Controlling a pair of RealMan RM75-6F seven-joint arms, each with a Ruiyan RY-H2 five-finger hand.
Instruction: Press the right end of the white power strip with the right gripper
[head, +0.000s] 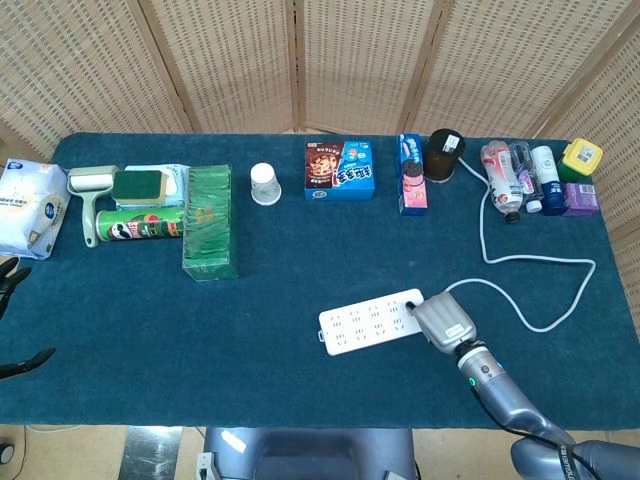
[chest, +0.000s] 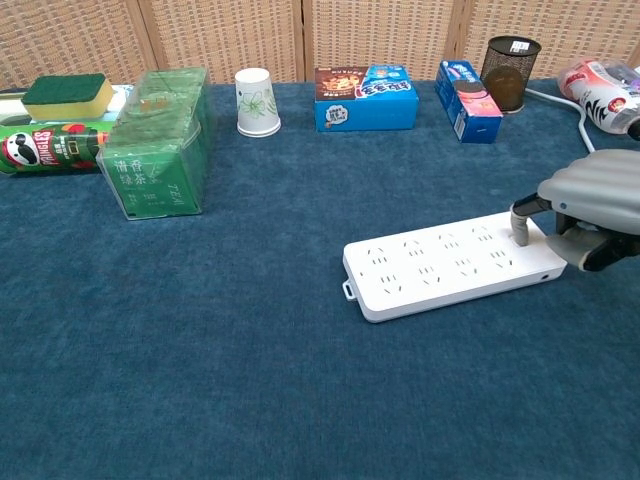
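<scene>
The white power strip (head: 372, 322) (chest: 452, 265) lies flat on the blue-covered table (head: 250, 340) (chest: 200, 380), toward the front edge and right of the middle, its long axis running left to right with the right end angled slightly toward the back. The right hand (head: 444, 322) (chest: 585, 205) sits over that right end, palm down, with its fingers curled in; one fingertip (chest: 520, 228) points down and touches the top face of the strip near its right end, and the hand holds nothing. A white cord (head: 540, 270) leaves that end and loops across the right part of the table toward the back right corner, where bottles (head: 515, 178) and a yellow-lidded jar (head: 581, 155) stand. Along the back edge are a dark mesh pen cup (head: 444, 155) (chest: 512, 73), a narrow blue box (head: 411, 173) (chest: 467, 87), a blue snack box (head: 340, 169) (chest: 365, 97) and a white paper cup (head: 264, 184) (chest: 257, 101). Toward the back left stand a green tea box (head: 210, 222) (chest: 158, 140), a green Pringles can (head: 140, 224) (chest: 50, 147) on its side and a sponge (head: 140, 185) (chest: 67, 93). The left hand (head: 15, 320) shows only as dark fingers at the left edge of the head view; it is spread.
</scene>
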